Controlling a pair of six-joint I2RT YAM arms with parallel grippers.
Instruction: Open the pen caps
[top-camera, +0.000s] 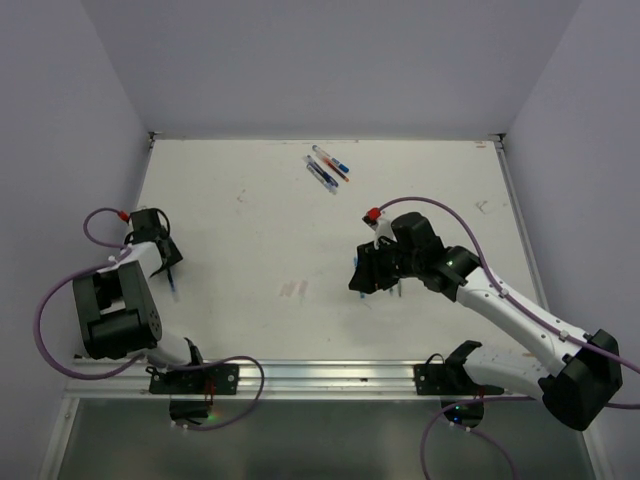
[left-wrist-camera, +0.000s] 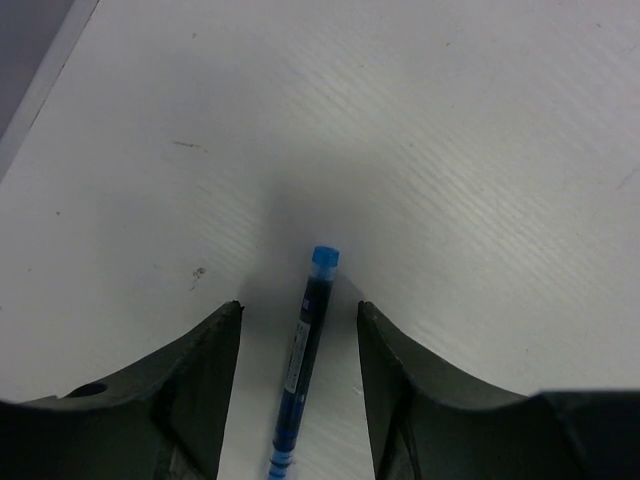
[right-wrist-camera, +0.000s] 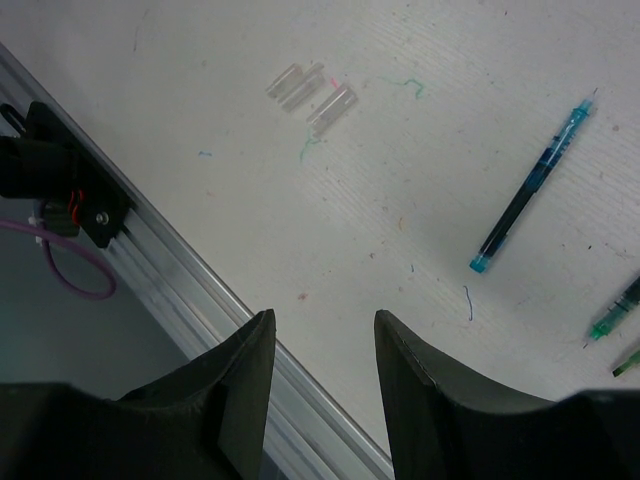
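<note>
**A:** What is found at the left?

**B:** The left pincer (left-wrist-camera: 298, 306) is set low over the tabletop (left-wrist-camera: 450, 150) with its jaws part open. A pen (left-wrist-camera: 303, 360) lies lengthwise between them. Neither finger is seen touching it, so nothing is gripped. Its blue end plug sits at the far end, just past the fingertips.

**A:** How can it be expected to handle?

**B:** It is judged light, thin and stiff, with smooth plastic that may roll or skid if pinched off-centre. The barrel would best be taken mid-length and squarely across. The cap should be taken by the other pincer and pulled straight along the pen's axis. Little surface is offered by so slim a cap, so a slip is to be feared.

**A:** And in the middle?

**B:** A few far pens (top-camera: 327, 170) lie close together near the tabletop's far edge, well apart from both arms.

**A:** The right?

**B:** The right pincer (right-wrist-camera: 322, 330) is held about half open above the tabletop, near the rail (right-wrist-camera: 200, 290). Nothing is between its jaws. A teal pen (right-wrist-camera: 528, 195) lies well apart from it, with what seems a bare tip. Some clear tubes (right-wrist-camera: 310, 95) lie farther off. Whether they are caps cannot be told.
</note>
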